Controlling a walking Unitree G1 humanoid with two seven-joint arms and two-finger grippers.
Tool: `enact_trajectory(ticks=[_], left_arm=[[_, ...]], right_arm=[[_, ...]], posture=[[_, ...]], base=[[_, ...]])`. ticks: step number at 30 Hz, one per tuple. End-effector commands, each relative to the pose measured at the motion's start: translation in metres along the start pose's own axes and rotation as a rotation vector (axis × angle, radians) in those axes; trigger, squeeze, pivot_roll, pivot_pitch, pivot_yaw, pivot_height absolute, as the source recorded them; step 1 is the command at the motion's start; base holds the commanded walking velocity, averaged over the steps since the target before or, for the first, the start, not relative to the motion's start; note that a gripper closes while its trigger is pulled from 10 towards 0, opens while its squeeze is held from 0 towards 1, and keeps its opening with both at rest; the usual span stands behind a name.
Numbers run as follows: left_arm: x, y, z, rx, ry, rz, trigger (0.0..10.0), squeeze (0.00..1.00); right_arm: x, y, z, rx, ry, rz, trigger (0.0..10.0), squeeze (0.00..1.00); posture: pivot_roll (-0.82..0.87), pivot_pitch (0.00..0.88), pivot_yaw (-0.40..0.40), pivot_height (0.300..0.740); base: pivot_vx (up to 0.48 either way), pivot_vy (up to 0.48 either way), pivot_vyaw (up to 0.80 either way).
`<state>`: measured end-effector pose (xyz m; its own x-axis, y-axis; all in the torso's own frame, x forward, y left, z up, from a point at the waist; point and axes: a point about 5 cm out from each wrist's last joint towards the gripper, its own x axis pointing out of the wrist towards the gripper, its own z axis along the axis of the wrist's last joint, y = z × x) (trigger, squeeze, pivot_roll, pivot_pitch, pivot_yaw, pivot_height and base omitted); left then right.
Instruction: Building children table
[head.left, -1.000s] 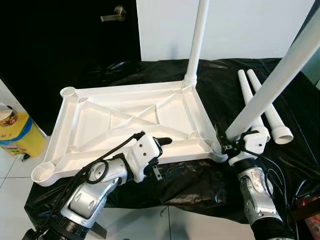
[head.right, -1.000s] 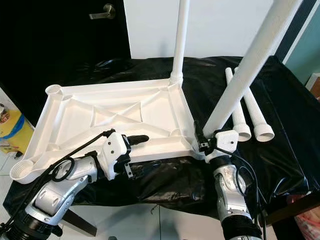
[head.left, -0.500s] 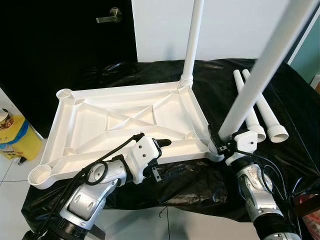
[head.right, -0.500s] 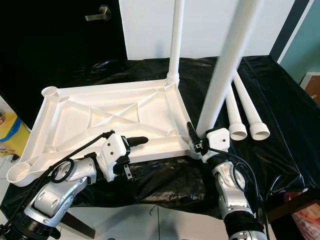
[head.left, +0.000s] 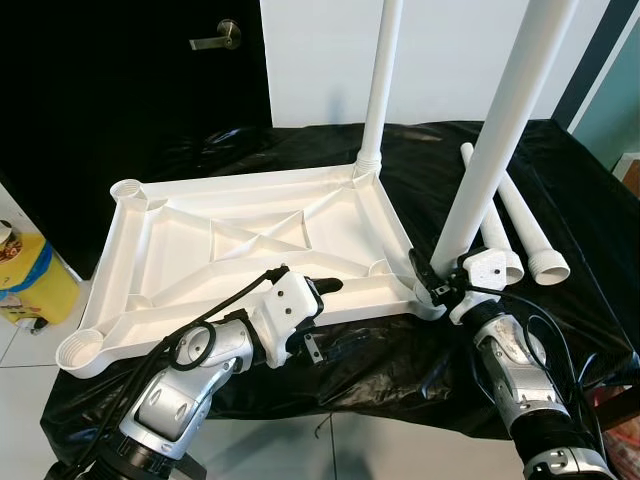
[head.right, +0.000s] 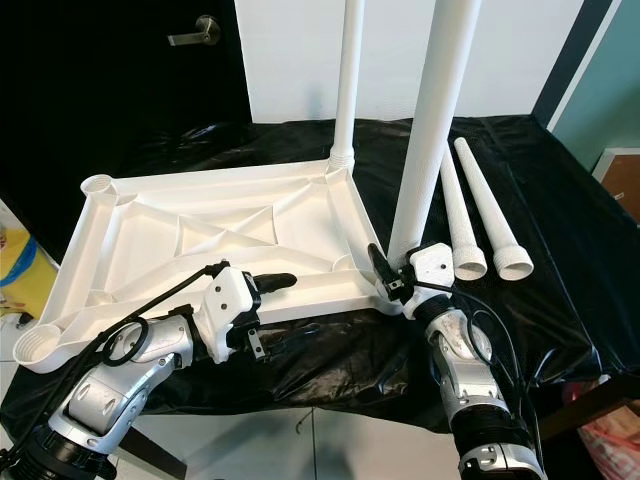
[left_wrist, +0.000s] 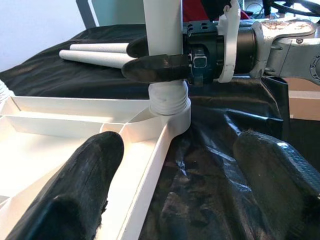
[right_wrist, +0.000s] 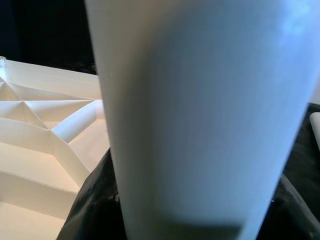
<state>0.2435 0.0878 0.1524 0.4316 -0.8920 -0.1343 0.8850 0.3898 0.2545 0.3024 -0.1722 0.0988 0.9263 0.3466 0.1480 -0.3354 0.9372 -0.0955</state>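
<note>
The white table top (head.left: 180, 240) lies upside down on a black-covered table. One white leg (head.left: 378, 90) stands upright in its far right corner socket. My right gripper (head.left: 438, 283) is shut on the base of a second leg (head.left: 495, 130), which stands almost upright at the near right corner socket (left_wrist: 170, 107). That leg (right_wrist: 200, 115) looms close in the right wrist view. My left gripper (head.left: 322, 318) is open and straddles the near rim, one finger (left_wrist: 85, 185) over the ribbed inside, the other (left_wrist: 280, 175) over the black sheet.
Two spare white legs (head.left: 515, 215) lie side by side on the black sheet at the right. Open sockets sit at the near left (head.left: 78, 352) and far left (head.left: 130, 190) corners. A yellow bag (head.left: 25, 285) stands on the floor at left, a dark door (head.left: 218, 35) behind.
The leg in my right gripper has swung from leaning right to nearly upright over the near right corner. The head camera has shifted a little. My left gripper has stayed in place.
</note>
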Motion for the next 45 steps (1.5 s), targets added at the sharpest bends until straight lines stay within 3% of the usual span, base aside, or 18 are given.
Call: enact_trajectory(ticks=[1,15,24,26,27,29,31,33,37,45], left_arm=[[-0.001,0.0,0.001,0.006,0.003,-0.031,10.0,0.0],[-0.001,0.0,0.001,0.004,0.003,-0.029,10.0,0.0],[-0.001,0.0,0.001,0.004,0.003,-0.029,10.0,0.0],[-0.001,0.0,0.001,0.004,0.002,-0.029,10.0,0.0],[-0.001,0.0,0.001,0.005,0.002,-0.03,10.0,0.0],[-0.001,0.0,0.001,0.005,0.002,-0.03,10.0,0.0],[-0.001,0.0,0.001,0.004,0.001,-0.029,10.0,0.0],[-0.001,-0.001,0.001,0.004,0.001,-0.03,10.0,0.0],[-0.001,-0.001,0.001,0.004,0.001,-0.031,10.0,0.0],[-0.001,-0.003,0.001,0.004,0.002,-0.037,10.0,0.0]], right_arm=[[-0.02,0.007,-0.043,0.129,0.228,-0.037,10.0,0.0],[-0.017,0.01,-0.048,0.247,0.274,-0.137,10.0,0.0],[-0.016,0.009,-0.048,0.275,0.287,-0.153,10.0,0.0],[-0.015,0.008,-0.046,0.246,0.277,-0.143,10.0,0.0],[-0.014,0.008,-0.04,0.175,0.241,-0.119,10.0,0.0],[-0.014,0.008,-0.04,0.175,0.241,-0.119,10.0,0.0],[-0.015,0.01,-0.032,0.032,0.196,-0.066,10.0,0.0],[-0.016,0.011,-0.032,-0.017,0.191,-0.047,10.0,0.0],[-0.02,0.01,-0.036,-0.042,0.209,-0.036,10.0,0.0],[-0.03,0.014,-0.045,-0.007,0.236,-0.036,10.0,0.0]], posture=[[-0.03,0.04,0.0,0.74],[-0.03,0.044,-0.002,0.74],[-0.03,0.042,-0.002,0.74],[-0.03,0.039,-0.004,0.74],[-0.03,0.039,-0.005,0.74],[-0.03,0.039,-0.005,0.74],[-0.03,0.037,-0.006,0.74],[-0.03,0.035,-0.005,0.74],[-0.03,0.033,-0.006,0.74],[-0.03,0.033,-0.007,0.74]], base=[[0.0,0.0,0.0],[0.0,0.0,0.0],[0.0,0.0,0.0],[0.0,0.0,0.0],[0.0,0.0,0.0],[0.0,0.0,0.0],[0.0,0.0,0.0],[0.0,0.0,0.0],[0.0,0.0,0.0],[0.0,0.0,0.0]])
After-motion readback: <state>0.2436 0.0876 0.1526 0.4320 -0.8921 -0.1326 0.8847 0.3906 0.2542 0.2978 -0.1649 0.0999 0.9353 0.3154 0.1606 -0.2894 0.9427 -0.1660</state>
